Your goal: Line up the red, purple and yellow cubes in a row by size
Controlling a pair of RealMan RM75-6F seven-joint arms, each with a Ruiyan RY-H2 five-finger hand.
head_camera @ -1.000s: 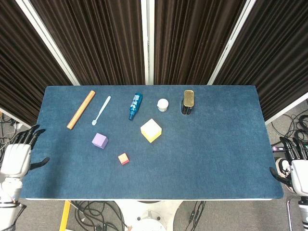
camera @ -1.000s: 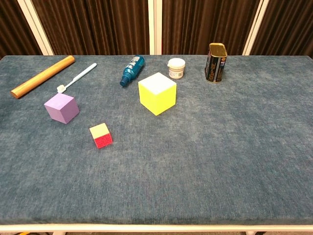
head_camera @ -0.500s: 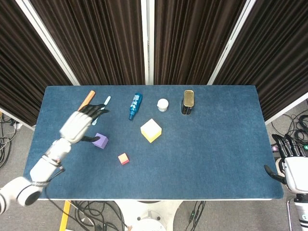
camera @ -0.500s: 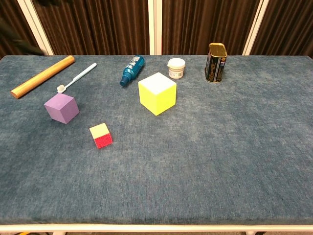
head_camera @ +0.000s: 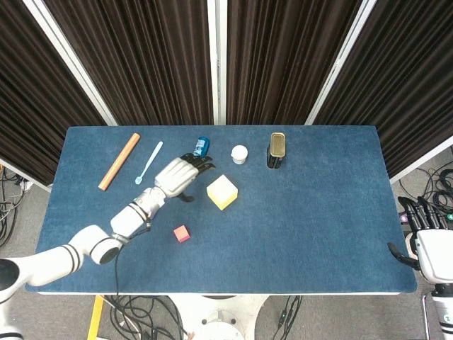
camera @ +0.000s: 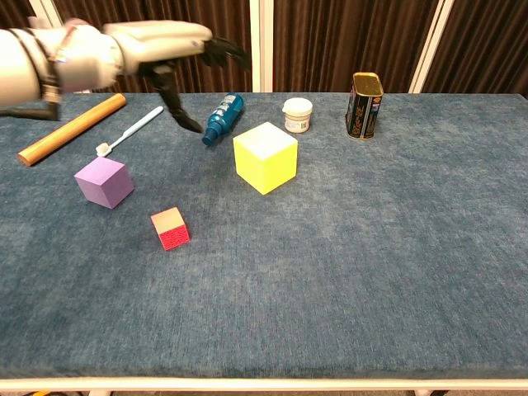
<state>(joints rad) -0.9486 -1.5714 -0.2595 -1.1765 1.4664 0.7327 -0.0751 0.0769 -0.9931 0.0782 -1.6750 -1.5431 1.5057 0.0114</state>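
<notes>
My left hand [camera: 157, 45] is up in the air over the table [camera: 396, 272]. Its fingers are spread wide and it holds nothing. My right hand [head_camera: 428, 248] waits off the right side of the table, with its fingers apart and nothing in it too.

The yellow cube [camera: 265, 157] sits just past my left fingertips and lower down. It is the biggest cube. The purple cube [camera: 103, 181] is under my left arm, back toward my body. From the head view my arm hides it. The red cube [camera: 170, 228] is the smallest. It is closer to me than my hand, and a bit to the side of the purple one.

I think I am reaching for the yellow cube first. To do it well, I should bring my hand down slowly, right over the cube. I should keep my fingers wide, because this cube is big. I want my thumb on one flat side and my fingers on the other flat side.

A blue bottle [camera: 223, 118] lies just under my fingertips, beside the yellow cube. A small white jar [camera: 298, 115] is a little farther on. I should not bump them. A cube held by its corners might slip, so I should grip the flat sides.
</notes>
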